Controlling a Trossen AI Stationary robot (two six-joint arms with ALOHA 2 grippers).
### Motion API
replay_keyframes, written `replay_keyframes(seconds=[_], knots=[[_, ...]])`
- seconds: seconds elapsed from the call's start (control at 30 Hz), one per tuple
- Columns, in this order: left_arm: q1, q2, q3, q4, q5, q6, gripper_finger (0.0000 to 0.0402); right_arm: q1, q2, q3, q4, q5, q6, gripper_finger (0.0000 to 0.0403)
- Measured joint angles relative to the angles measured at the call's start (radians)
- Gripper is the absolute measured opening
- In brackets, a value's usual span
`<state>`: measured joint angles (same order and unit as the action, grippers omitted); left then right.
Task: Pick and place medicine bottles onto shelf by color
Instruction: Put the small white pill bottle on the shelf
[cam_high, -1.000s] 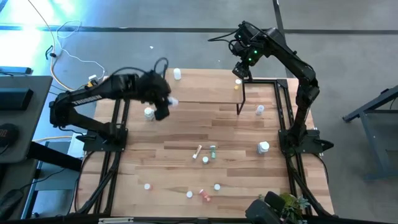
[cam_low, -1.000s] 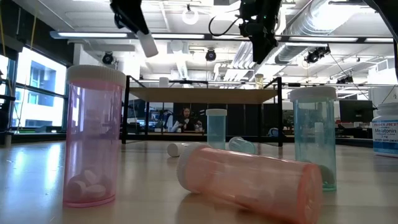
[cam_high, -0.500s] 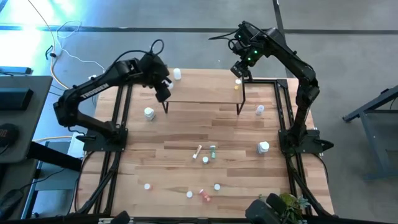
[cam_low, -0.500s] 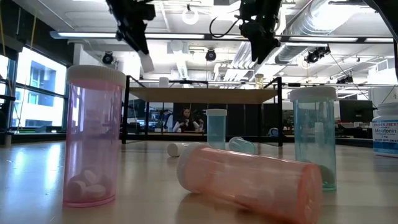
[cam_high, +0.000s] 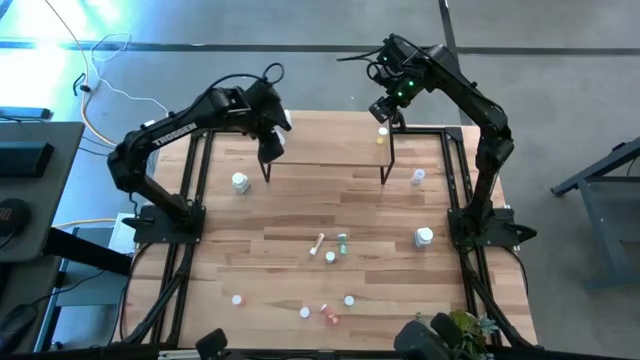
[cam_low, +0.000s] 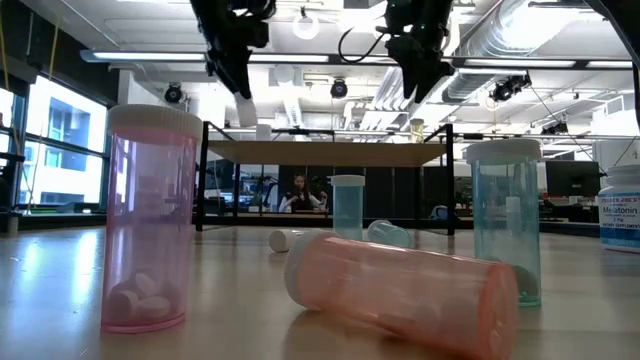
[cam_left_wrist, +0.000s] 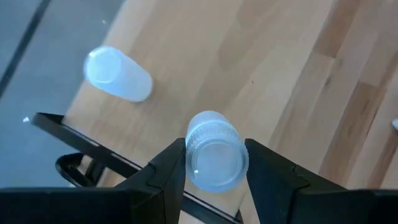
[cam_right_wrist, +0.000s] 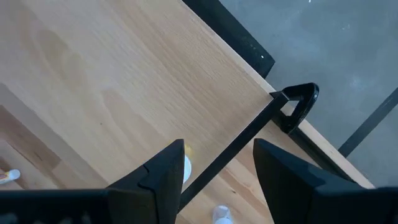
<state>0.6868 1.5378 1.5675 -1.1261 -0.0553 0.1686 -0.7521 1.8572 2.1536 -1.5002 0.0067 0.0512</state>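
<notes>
White lettering along the left arm seems to read "TROSSEN". Its left gripper (cam_left_wrist: 214, 165) clamps a clear capped plastic vial (cam_left_wrist: 214, 155) above the light-wood shelf's (cam_high: 330, 150) left end. Right gripper (cam_right_wrist: 214, 168) hangs apart, empty, over the shelf's right end.

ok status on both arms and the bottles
Left pincer shut on a clear bottle, over the shelf left end. Right pincer open, empty, over right end. Path clear.
</notes>
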Motion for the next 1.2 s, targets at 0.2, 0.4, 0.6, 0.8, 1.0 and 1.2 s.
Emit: replay_keyframes(seconds=[0.2, 0.4, 0.6, 0.8, 1.0, 1.2], knots=[[0.0, 0.025, 0.007, -0.043, 0.0, 0.026, 0.0136, 0.0, 0.0, 0.0, 0.0, 0.0, 0.024, 0.0183], [0.0, 0.025, 0.007, -0.064, 0.047, 0.019, 0.0136, 0.003, 0.0, 0.0, 0.0, 0.0, 0.044, 0.0183], [0.0, 0.025, -0.009, -0.084, 0.061, 0.026, 0.0136, 0.003, 0.0, 0.0, 0.0, 0.0, 0.046, 0.0183], [0.0, 0.027, -0.017, -0.081, 0.069, 0.038, 0.0136, 0.003, 0.0, 0.0, 0.0, 0.0, 0.063, 0.0183], [0.0, 0.051, -0.017, -0.081, 0.07, 0.044, 0.0136, 0.01, 0.0, 0.0, 0.0, 0.0, 0.065, 0.0183], [0.0, 0.071, -0.014, -0.072, 0.073, 0.044, 0.0136, 0.034, 0.0, 0.0, 0.0, 0.0, 0.065, 0.0183]])
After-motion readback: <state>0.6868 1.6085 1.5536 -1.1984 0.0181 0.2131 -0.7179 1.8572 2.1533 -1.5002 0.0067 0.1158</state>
